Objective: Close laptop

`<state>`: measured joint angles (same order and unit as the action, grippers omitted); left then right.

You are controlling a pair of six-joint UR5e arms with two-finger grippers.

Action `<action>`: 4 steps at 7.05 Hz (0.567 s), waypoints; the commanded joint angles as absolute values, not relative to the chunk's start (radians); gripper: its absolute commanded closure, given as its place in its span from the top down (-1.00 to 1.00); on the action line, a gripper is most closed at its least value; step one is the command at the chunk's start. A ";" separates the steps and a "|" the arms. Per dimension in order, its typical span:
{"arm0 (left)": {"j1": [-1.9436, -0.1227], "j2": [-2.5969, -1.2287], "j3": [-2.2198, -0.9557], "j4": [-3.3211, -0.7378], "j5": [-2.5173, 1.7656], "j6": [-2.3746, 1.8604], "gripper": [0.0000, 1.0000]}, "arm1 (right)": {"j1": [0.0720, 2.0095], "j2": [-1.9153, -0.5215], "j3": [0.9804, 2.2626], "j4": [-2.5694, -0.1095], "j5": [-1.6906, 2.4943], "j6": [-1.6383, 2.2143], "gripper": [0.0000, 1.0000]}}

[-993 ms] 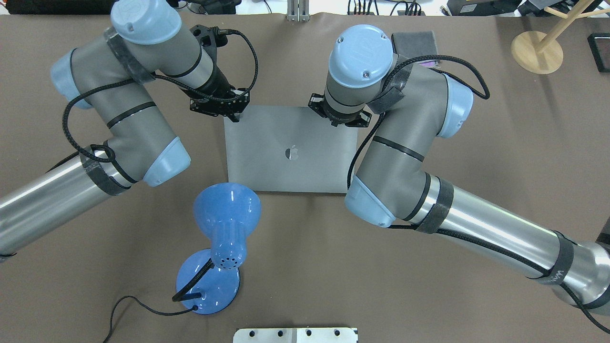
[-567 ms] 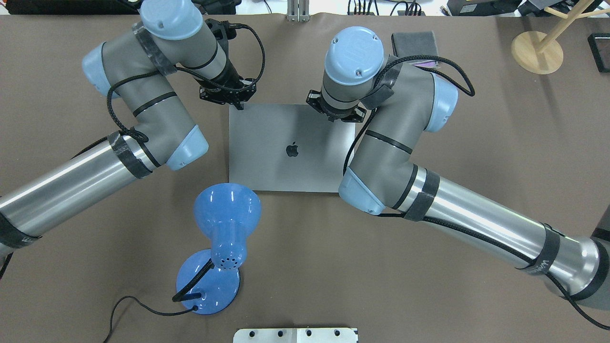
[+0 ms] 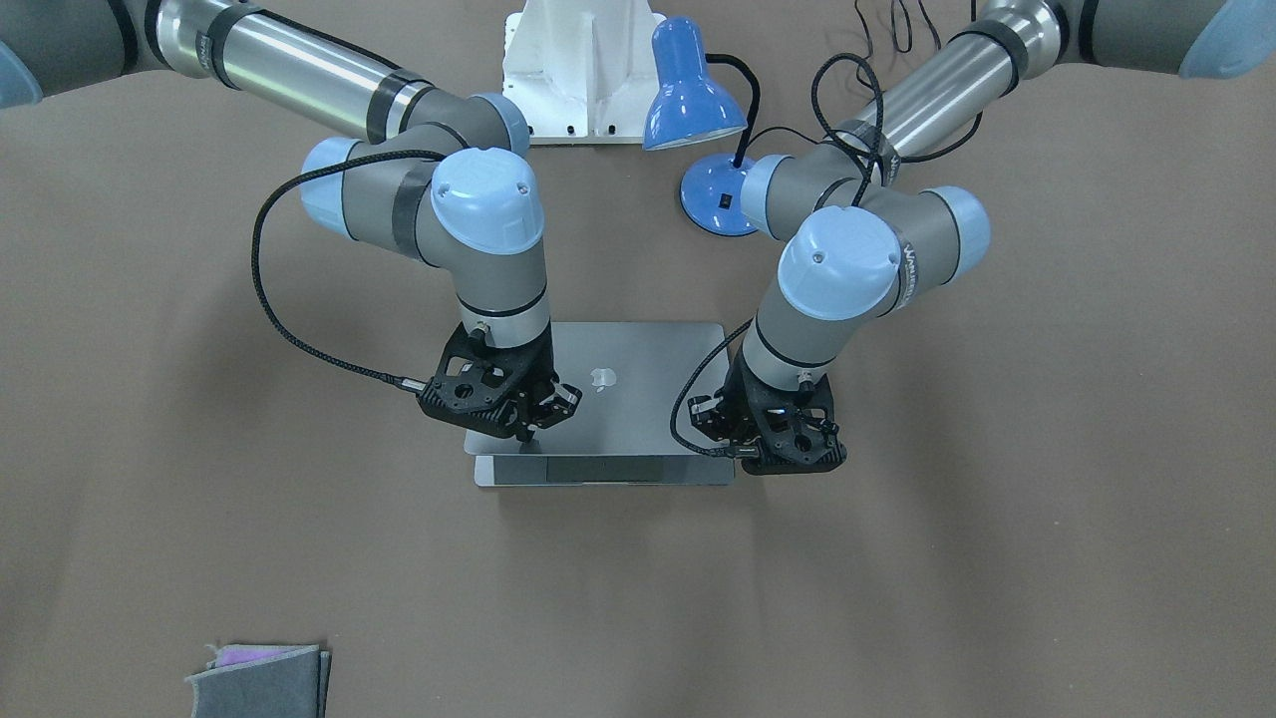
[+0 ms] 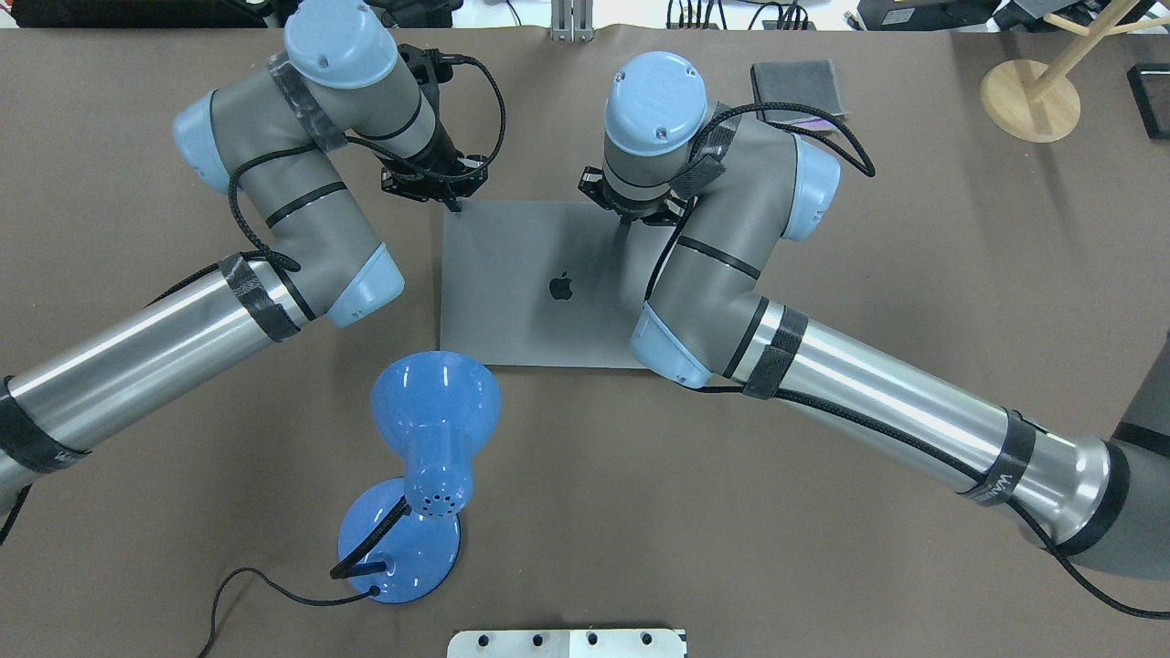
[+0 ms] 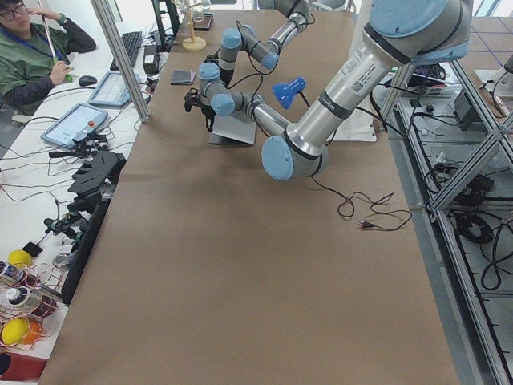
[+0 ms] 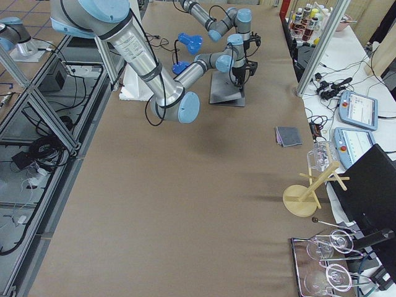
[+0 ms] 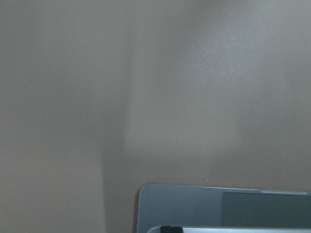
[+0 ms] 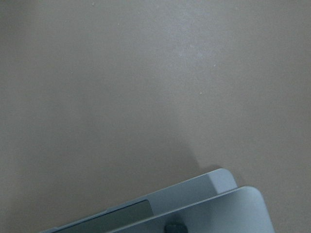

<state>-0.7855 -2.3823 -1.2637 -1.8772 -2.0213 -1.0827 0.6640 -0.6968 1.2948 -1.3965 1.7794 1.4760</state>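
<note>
on a brown-covered table (image 4: pixel 585 530) in a lab flanked by cluttered desks, the laptop (image 4: pixel 548 311) lies mid-table, lid lowered almost onto its base. the left gripper (image 3: pixel 768 444) and right gripper (image 3: pixel 526 419) hang over the edge farthest from the robot; both are closed. a blue lamp (image 4: pixel 434 393) stands beside the laptop.

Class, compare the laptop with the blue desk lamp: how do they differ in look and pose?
The laptop is matt grey and flat-sided; the desk lamp is glossy blue and rounded. The laptop lies low, lid nearly down; the lamp rises from a round base. Both rest on the brown table.
</note>
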 commanded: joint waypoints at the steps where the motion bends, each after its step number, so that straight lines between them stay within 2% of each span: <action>1: -0.775 -2.391 -1.241 -1.879 -2.005 -1.075 -1.00 | 0.667 -0.695 1.241 -1.349 1.778 1.467 -1.00; 4: -0.744 -2.395 -1.189 -1.940 -1.959 -1.075 -1.00 | 0.666 -0.695 1.210 -1.344 1.778 1.459 -1.00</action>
